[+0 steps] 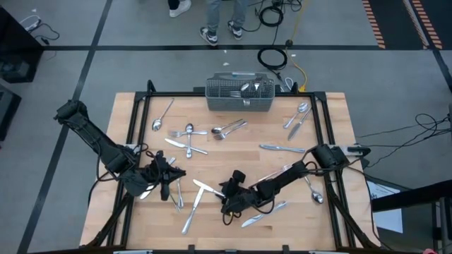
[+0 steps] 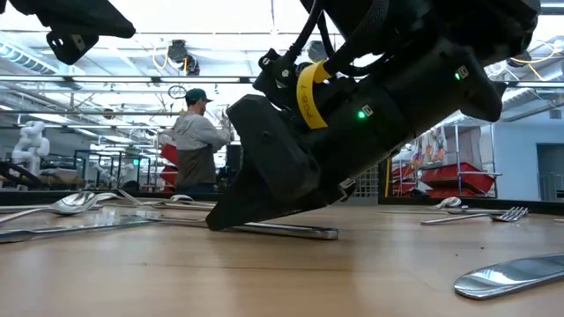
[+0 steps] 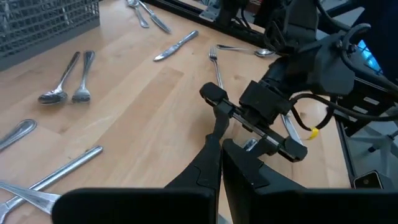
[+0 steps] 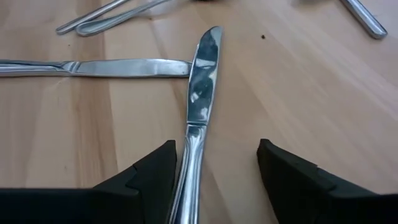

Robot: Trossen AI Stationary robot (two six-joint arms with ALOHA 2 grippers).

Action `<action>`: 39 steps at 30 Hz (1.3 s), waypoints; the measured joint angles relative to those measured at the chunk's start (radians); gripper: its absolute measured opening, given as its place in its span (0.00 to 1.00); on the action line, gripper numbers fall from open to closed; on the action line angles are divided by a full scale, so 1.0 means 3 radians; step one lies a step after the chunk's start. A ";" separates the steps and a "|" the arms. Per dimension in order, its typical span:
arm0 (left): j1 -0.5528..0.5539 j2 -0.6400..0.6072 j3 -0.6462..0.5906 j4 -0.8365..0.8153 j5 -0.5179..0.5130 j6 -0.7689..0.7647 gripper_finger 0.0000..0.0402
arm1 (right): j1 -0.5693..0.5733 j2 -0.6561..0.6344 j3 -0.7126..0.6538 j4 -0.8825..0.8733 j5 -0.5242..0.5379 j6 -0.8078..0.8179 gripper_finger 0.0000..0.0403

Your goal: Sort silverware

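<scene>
Right gripper (image 4: 214,171) gapes wide astride a knife (image 4: 200,93), another knife's tip (image 4: 93,67) touching it; left gripper (image 1: 164,175) pinched together nearby.

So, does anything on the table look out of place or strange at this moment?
Nothing looks damaged. The silverware simply lies scattered over the table, with only a few pieces in the wire basket. The right gripper stands open around a knife whose blade touches another knife.
</scene>
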 joint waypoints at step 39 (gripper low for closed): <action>0.0003 0.0000 0.0001 0.0006 -0.0491 -0.0028 0.06 | 0.0000 -0.0037 -0.0028 -0.0150 0.0065 0.0291 0.03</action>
